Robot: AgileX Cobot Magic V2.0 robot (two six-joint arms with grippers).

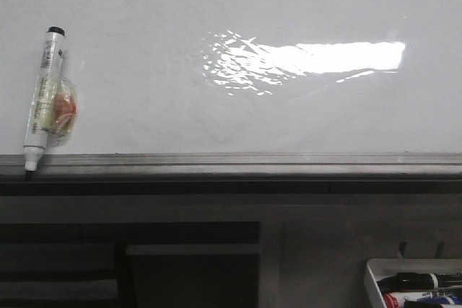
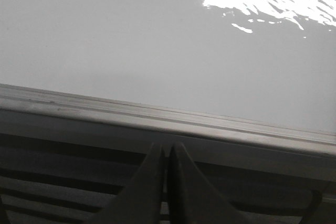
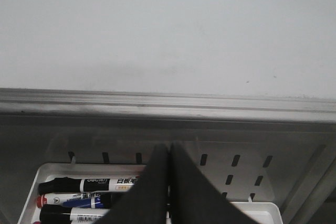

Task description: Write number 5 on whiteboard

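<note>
The whiteboard (image 1: 238, 113) is a glossy white board with a bright glare patch and a grey metal edge strip (image 1: 238, 162); no number 5 shows on it. A white marker with a black cap (image 1: 43, 99) lies on the board at the far left, tip at the edge strip. The board also shows in the left wrist view (image 2: 131, 45) and the right wrist view (image 3: 168, 35). My left gripper (image 2: 167, 150) is shut and empty, below the edge strip. My right gripper (image 3: 169, 150) is shut and empty, above a tray of markers. Neither gripper shows in the front view.
A small white tray (image 1: 375, 279) with several markers (image 1: 419, 283) hangs at the lower right below the board; it shows in the right wrist view (image 3: 31, 187) against a perforated grey panel (image 3: 241, 166). Dark shelving (image 1: 130, 265) lies below the edge strip at the left.
</note>
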